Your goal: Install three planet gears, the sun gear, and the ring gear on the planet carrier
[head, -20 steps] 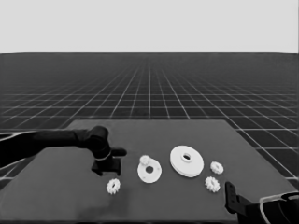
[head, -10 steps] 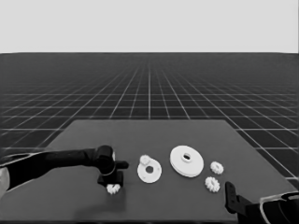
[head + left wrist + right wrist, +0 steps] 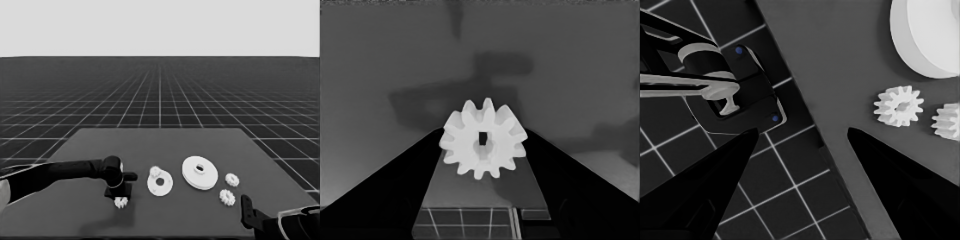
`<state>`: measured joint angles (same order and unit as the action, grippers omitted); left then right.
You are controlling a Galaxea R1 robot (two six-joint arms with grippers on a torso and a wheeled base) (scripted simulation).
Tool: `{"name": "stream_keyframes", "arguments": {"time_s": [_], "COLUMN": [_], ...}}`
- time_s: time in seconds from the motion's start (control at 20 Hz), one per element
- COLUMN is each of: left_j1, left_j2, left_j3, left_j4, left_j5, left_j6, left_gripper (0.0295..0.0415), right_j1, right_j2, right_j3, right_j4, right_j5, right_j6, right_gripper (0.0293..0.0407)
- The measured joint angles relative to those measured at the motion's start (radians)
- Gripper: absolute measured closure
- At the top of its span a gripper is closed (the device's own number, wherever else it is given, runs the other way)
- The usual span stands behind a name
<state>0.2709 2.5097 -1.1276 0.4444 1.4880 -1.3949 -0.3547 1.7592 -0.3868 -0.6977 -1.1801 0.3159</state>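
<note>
My left gripper reaches in from the left and hangs low over one planet gear near the table's front left. In the left wrist view that gear lies between the open fingers, whose tips stand at its two sides. The planet carrier, the smaller round part, lies mid-table with one gear on its far left rim. To its right is the ring gear, the larger round part. Two more gears lie right of that. My right gripper waits open at the lower right corner.
The right wrist view shows the table's edge, the two right-hand gears and the larger round part's rim. Dark machinery with blue lights lies past the table's edge.
The left arm has swung forward and lowered, bringing its gripper down over the front-left gear. That gear has stayed where it was. The right arm has not moved.
</note>
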Motion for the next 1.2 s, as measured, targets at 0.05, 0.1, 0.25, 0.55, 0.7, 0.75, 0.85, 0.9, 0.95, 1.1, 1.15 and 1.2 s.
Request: {"name": "stream_keyframes", "arguments": {"time_s": [0.05,0.1,0.25,0.55,0.7,0.75,0.85,0.9,0.95,1.1,1.15,1.2], "left_j1": [-0.077,-0.143,-0.219,-0.247,-0.257,-0.258,-0.258,-0.258,-0.258,-0.144,-0.119,-0.105], "left_j2": [-0.023,-0.031,-0.037,0.124,0.375,0.399,0.42,0.425,0.427,0.439,0.443,0.445], "left_j3": [0.076,0.112,0.136,0.025,-0.188,-0.218,-0.248,-0.254,-0.258,-0.315,-0.333,-0.345], "left_j4": [-0.082,-0.14,-0.213,-0.24,-0.252,-0.253,-0.254,-0.254,-0.254,-0.14,-0.117,-0.103], "left_j5": [0.039,0.054,0.063,0.084,0.083,0.081,0.079,0.079,0.079,0.065,0.059,0.054], "left_j6": [-0.042,-0.064,-0.082,-0.165,-0.168,-0.161,-0.153,-0.151,-0.15,-0.109,-0.096,-0.088], "left_gripper": [0.0398,0.0398,0.0398,0.0398,0.0398,0.0398,0.0398,0.0398,0.0398,0.0398,0.0398,0.0398], "right_j1": [0.0,0.0,0.0,0.0,0.0,0.0,0.0,0.0,0.0,0.0,0.0,0.0], "right_j2": [0.0,0.0,0.0,0.0,0.0,0.0,0.0,0.0,0.0,0.0,0.0,0.0], "right_j3": [0.0,0.0,0.0,0.0,0.0,0.0,0.0,0.0,0.0,0.0,0.0,0.0], "right_j4": [0.0,0.0,0.0,0.0,0.0,0.0,0.0,0.0,0.0,0.0,0.0,0.0], "right_j5": [0.0,0.0,0.0,0.0,0.0,0.0,0.0,0.0,0.0,0.0,0.0,0.0], "right_j6": [0.0,0.0,0.0,0.0,0.0,0.0,0.0,0.0,0.0,0.0,0.0,0.0], "right_gripper": [0.0315,0.0315,0.0315,0.0315,0.0315,0.0315,0.0315,0.0315,0.0315,0.0315,0.0315,0.0315]}}
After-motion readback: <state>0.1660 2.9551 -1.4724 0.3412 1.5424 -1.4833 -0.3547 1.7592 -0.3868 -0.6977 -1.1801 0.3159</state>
